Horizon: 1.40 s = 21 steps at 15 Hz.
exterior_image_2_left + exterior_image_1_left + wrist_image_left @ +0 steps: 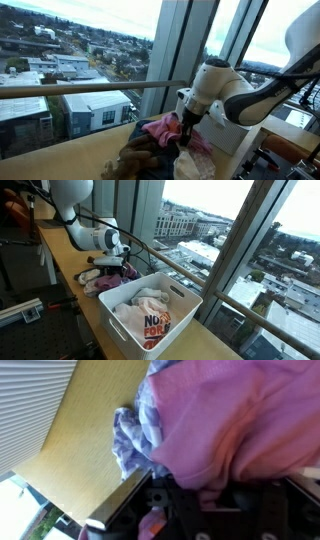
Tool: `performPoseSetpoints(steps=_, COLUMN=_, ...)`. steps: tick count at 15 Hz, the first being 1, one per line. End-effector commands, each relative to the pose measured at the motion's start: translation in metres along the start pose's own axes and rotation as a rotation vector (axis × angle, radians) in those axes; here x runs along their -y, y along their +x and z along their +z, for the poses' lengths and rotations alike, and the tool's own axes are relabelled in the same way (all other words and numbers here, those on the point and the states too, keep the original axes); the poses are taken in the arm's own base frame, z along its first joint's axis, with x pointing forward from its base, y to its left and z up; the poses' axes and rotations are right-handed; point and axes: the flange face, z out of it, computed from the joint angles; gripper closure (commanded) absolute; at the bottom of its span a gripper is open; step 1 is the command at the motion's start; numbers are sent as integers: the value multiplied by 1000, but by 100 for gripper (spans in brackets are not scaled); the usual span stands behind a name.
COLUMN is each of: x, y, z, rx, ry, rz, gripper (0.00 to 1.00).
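Bright window daylight — wrist view blurred, interior dim.

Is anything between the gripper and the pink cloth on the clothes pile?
Nothing visible. The gripper sits right on the pink cloth, fingers shut in its folds; the bluish cloth lies beside, not between.

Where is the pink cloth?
In an exterior view, the pink cloth sits on the clothes pile on the wooden ledge, pinched by the gripper, beside the white basket.

Pink cloth [240, 420] — crumpled, draped over a blue-white garment [135, 435].
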Motion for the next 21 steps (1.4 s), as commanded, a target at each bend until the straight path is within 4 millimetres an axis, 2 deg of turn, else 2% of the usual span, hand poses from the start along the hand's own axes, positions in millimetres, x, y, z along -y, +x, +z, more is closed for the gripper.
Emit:
performPoseSetpoints(steps=1, x=-28, y=-16, z=-66, rx=4, ry=-41, rz=21, gripper=100)
performPoseSetpoints(steps=4, x=-56, y=-23, z=-127, rx=-3, ry=-103, rz=56, gripper=100)
performPoseSetpoints(steps=7, x=-89, y=-39, z=-188, rx=-11, ry=-169, rz=104, gripper=100)
performPoseSetpoints(steps=11, x=-132, y=-70, z=-250, rx=-21, ry=-243, rz=182, gripper=100)
performPoseSetpoints(steps=13, x=-152, y=-89, z=-274, rx=-22, ry=-275, rz=231, gripper=100)
performPoseSetpoints(steps=16, x=-177, y=-113, z=-297, rx=-26, ry=-301, rz=289, gripper=100)
performPoseSetpoints(steps=21, x=-201, y=-143, z=-334, rx=-37, ry=-340, rz=356, gripper=100)
